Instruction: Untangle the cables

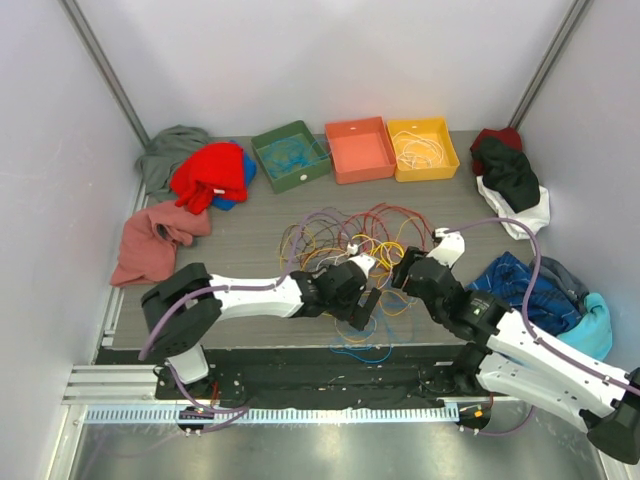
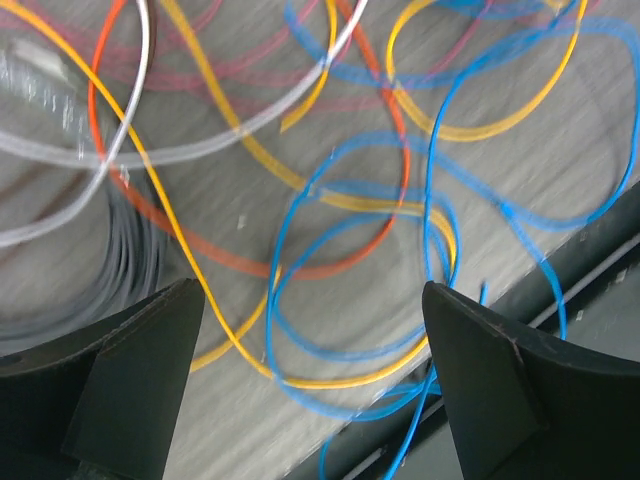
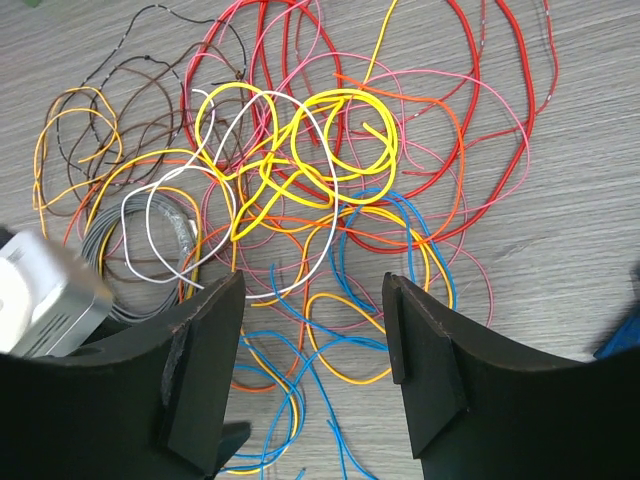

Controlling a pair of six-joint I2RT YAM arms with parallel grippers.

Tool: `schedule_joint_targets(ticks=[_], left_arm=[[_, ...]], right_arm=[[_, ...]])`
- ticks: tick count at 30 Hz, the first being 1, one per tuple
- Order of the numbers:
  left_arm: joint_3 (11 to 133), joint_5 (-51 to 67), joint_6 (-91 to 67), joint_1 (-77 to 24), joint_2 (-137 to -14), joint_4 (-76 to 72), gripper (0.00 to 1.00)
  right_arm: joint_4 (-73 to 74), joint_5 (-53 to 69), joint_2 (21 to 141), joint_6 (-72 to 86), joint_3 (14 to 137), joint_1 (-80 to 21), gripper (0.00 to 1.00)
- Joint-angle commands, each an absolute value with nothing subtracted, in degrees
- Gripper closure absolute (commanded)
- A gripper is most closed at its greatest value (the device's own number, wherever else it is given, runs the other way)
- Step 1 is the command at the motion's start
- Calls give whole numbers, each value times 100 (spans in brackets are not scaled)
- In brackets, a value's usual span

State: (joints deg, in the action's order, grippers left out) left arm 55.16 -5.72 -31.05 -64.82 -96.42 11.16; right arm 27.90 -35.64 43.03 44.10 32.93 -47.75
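Pink cloth [image 1: 150, 245] and red cloth [image 1: 212, 172] lie well out to the left of the left hand [image 1: 358, 300], and only the overhead view takes them in. That hand hangs low over the desk [image 1: 240, 240], spread wide and gripping nothing. Its own camera shows what the overhead one cannot. A blue cable [image 2: 428, 200] and a yellow cable [image 2: 340, 383] loop on the desk right under the gap of the left hand [image 2: 312, 290]. An orange cable [image 2: 300, 272] curves just beyond the fingertips, and a white cable [image 2: 250, 122] runs farther ahead, blurred.

From above, the cables [image 1: 350, 235] make one tangled pile just ahead of both hands. Beyond it stand a green bin [image 1: 300, 178], an orange bin [image 1: 360, 150] and a yellow bin [image 1: 428, 172].

The right hand [image 1: 405, 272] sits close beside the left, partway open and empty. Its camera gives the sharpest look at the tangle. Bright yellow coils [image 3: 345, 96] lie straight ahead of the right hand [image 3: 312, 285], red loops [image 3: 522, 130] are ahead to its right, and brown strands [image 3: 160, 90] are ahead to its left.

Dark clothes [image 1: 510, 170] and blue cloth [image 1: 530, 285] lie off to its right.
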Motion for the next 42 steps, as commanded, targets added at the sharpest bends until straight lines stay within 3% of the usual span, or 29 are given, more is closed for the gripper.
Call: schedule_joint_targets(ticks=[1, 10, 18, 24, 28, 32, 42], left_arm=[[6038, -879, -2962, -6477, -9905, 633, 6], [6039, -1098, -3102, -6399, -10047, 615, 12], [5186, -2539, -3410, -6188, -8254, 817, 12], [4659, -3024, -3437, -5864, -6990, 975, 13], [4491, -2550, -3480, -5309, -6443, 1002, 13], [4596, -2479, -3620, -5230, -6232, 1344, 14], [4439, -1926, -4069, -4773, -6337, 1864, 16]], right_arm=[[2707, -3770, 4035, 4465, 3261, -4755, 35], [2908, -3998, 3885, 4316, 3410, -4746, 36], [2823, -5246, 3208, 3387, 4384, -4737, 35], [2698, -5608, 4542, 2339, 5911, -4598, 34], [2610, -4390, 5649, 2196, 6477, -3810, 34], [2602, -2158, 6573, 2618, 6557, -2980, 39], [1820, -931, 8031, 2821, 5828, -3059, 48]])
